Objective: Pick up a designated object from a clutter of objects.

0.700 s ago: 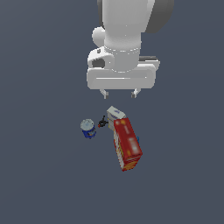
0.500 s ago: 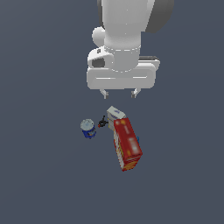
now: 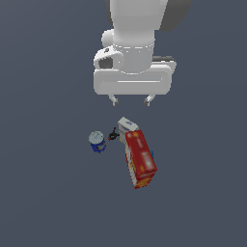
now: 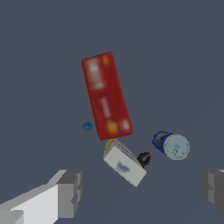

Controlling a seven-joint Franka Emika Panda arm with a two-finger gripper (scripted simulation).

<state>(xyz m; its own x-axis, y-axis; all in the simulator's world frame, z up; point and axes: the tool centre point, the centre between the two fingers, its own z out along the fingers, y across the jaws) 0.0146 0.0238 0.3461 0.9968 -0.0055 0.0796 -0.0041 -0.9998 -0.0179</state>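
Right below the fingers [image 3: 131, 101], which are spread wide and holding nothing, sits the carton [image 3: 127, 126], well apart from both tips. Its far end is jammed against the red box [image 3: 140, 158], and a tiny black-red thing [image 3: 113, 136] touches its side, with the can [image 3: 97, 141] just past that. My worry is a finger coming down on the box or that little item and shoving the carton askew, so the pinch slips.

My glossy white, rounded arm [image 3: 137, 21] ends in a boxy white hand block with my gripper's [image 3: 131, 101] two short grey-tipped fingers [image 4: 70, 192].
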